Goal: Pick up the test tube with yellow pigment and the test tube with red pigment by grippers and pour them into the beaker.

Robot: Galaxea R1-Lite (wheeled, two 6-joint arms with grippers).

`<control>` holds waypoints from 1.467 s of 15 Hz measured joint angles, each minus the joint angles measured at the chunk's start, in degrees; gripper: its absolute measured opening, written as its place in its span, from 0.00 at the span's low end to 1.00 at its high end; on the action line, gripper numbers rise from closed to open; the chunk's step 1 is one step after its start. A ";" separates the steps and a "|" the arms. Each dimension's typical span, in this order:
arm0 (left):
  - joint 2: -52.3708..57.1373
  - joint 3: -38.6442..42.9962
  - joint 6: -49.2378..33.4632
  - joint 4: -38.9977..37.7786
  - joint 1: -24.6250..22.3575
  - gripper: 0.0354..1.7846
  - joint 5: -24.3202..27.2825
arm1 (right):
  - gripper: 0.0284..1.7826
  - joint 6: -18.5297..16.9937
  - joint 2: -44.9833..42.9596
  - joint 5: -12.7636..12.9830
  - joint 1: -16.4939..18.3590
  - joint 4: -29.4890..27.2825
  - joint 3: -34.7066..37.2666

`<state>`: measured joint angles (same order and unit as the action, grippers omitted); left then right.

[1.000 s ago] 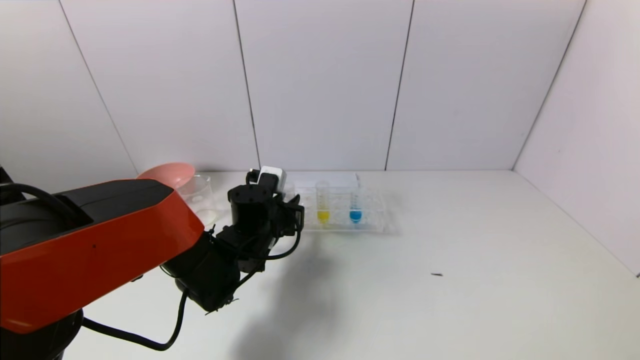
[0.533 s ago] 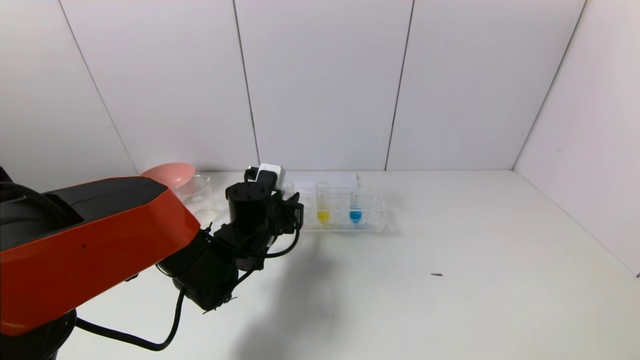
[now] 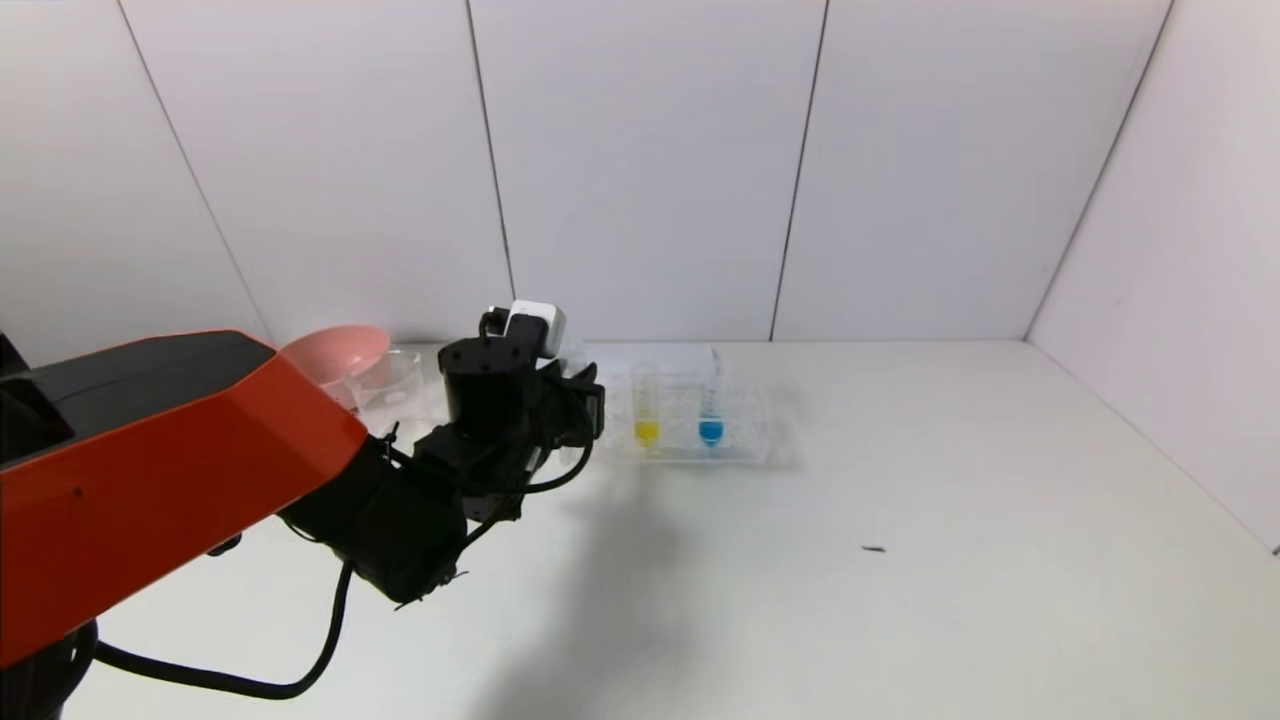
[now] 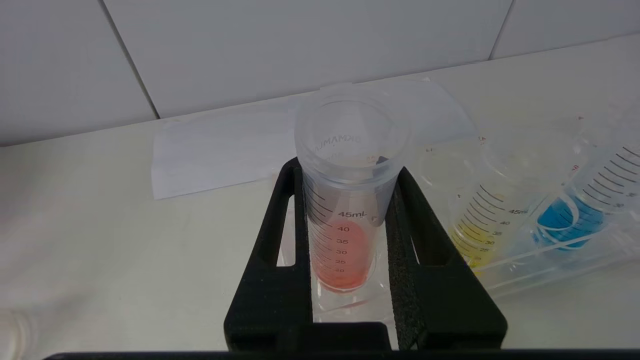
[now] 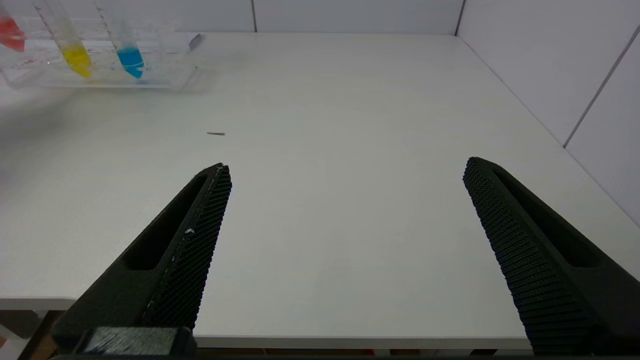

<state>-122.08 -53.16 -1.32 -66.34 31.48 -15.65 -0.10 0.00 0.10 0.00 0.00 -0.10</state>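
Note:
My left gripper (image 4: 347, 170) is shut on the test tube with red pigment (image 4: 345, 235), which stands upright between the fingers at the rack's left end. In the head view the left gripper (image 3: 575, 400) hides that tube. The test tube with yellow pigment (image 3: 646, 405) stands in the clear rack (image 3: 740, 440), just right of the gripper. The beaker (image 3: 390, 385) sits to the gripper's left, near the back wall. In the right wrist view the red tube (image 5: 10, 32) sits higher than the yellow one (image 5: 75, 55). My right gripper (image 5: 346, 165) hangs open over the table's near edge.
A tube with blue liquid (image 3: 710, 410) stands in the rack beside the yellow one. A pink bowl (image 3: 335, 355) sits behind the beaker. A white paper sheet (image 4: 215, 155) lies behind the rack. A small dark speck (image 3: 873, 549) lies on the table to the right.
My left gripper has risen, still shut on the red tube. The rack and the other tubes have not moved.

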 joint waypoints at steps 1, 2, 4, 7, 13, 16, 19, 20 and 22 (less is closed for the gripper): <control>0.61 -0.35 0.48 0.79 0.00 0.23 -0.02 | 0.95 0.00 0.00 0.00 0.00 0.00 0.00; 1.21 -0.66 0.77 1.27 -0.02 0.23 -0.02 | 0.95 0.00 0.00 0.00 0.00 0.00 0.00; 2.65 -1.18 1.32 2.47 -0.09 0.23 -0.20 | 0.95 0.00 0.00 0.00 0.00 0.00 0.00; 5.05 -1.79 1.56 4.49 0.05 0.23 -0.20 | 0.95 0.00 0.00 0.00 0.00 0.00 0.00; 10.40 -1.82 1.83 7.83 0.20 0.23 -0.35 | 0.95 0.00 0.00 0.00 0.00 0.00 0.00; 13.23 -1.63 2.55 10.80 -0.11 0.23 -0.46 | 0.95 0.00 0.00 0.00 0.00 0.00 0.00; 16.07 -1.51 2.63 14.99 -1.38 0.23 -0.07 | 0.95 0.00 0.00 0.00 0.00 0.00 0.00; 16.90 -1.46 2.63 16.07 -2.04 0.23 0.09 | 0.95 0.00 0.00 -0.02 0.00 0.00 0.00; 18.30 -1.46 2.63 17.86 -3.50 0.23 0.85 | 0.95 0.00 0.00 -0.02 0.00 0.00 0.00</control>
<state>-103.78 -54.63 1.32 -48.48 27.98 -14.80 -0.10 0.00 0.07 0.00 0.00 -0.10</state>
